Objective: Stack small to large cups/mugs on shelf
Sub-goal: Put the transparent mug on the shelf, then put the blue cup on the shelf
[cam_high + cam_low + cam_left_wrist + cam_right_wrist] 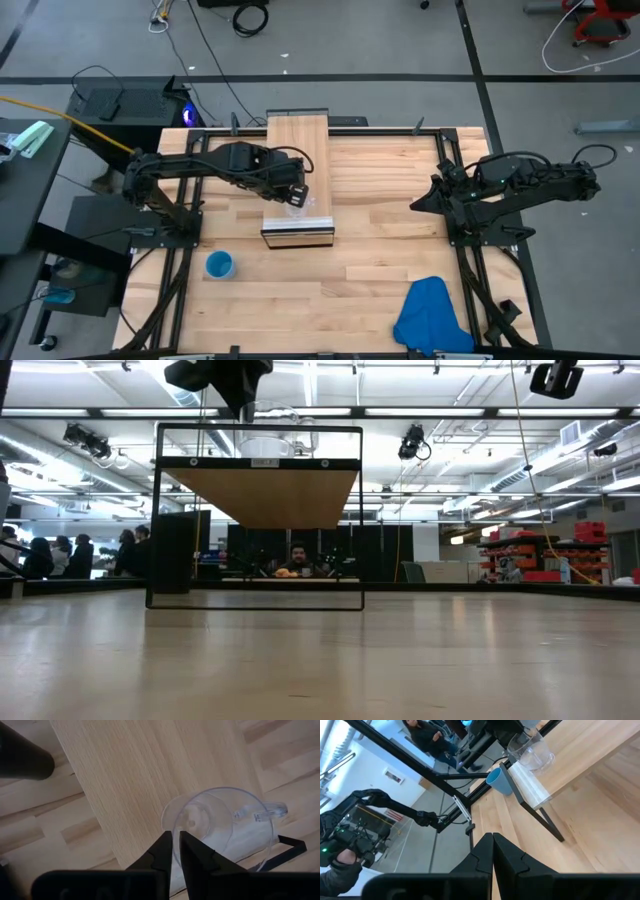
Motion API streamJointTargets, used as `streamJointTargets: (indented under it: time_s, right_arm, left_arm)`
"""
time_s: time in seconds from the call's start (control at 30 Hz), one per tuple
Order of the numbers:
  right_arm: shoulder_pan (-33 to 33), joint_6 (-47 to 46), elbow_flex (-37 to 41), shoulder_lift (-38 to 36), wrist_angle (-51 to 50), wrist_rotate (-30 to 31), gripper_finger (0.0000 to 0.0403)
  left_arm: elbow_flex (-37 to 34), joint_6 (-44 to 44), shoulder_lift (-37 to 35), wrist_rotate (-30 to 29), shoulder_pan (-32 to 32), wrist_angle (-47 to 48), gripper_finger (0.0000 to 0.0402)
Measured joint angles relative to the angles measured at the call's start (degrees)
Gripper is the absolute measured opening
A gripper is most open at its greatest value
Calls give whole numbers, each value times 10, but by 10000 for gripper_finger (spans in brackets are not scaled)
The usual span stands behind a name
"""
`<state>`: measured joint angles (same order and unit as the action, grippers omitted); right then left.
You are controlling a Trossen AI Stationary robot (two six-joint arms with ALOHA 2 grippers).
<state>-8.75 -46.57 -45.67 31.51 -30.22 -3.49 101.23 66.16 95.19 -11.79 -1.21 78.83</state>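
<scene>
One clear glass mug (pixel 220 827) sits upright on the shelf (pixel 297 150), near the shelf's front end, its handle jutting out over the side edge in the left wrist view; we also see it from the right wrist camera (pixel 532 750), close to the silvery-white front edge. The left gripper (pixel 175 851) is right at the mug's rim: its two dark fingers (pixel 161 852) stand a narrow slit apart, straddling the thin glass wall, but we cannot tell whether they pinch it or have let go. From above, that gripper (pixel 295 193) hangs over the shelf's front part with the left arm reaching in from the table's left side. In the low view the shelf (pixel 260 495) shows as a raised board in a thin black frame (pixel 255 600), with the mug's base (pixel 265 447) on top. The bright-blue cup (pixel 219 265) stands on the slatted tabletop (pixel 380 250), in front of the shelf and to its left, apart from it. The right gripper (pixel 493 845) waits at the table's right side, fingers pressed together and empty. A blue cloth (pixel 430 315) lies crumpled at the front right of the table
</scene>
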Motion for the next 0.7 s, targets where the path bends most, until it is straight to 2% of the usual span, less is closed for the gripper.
streamJointTargets:
  time_s: [0.33,0.7]
  right_arm:
    - [0,-4,0,0,0,0,16]
    - [0,-4,0,0,-2,0,16]
  left_arm:
    - [0,-15,-12,0,-8,11,63]
    - [0,-51,-69,0,-27,42,72]
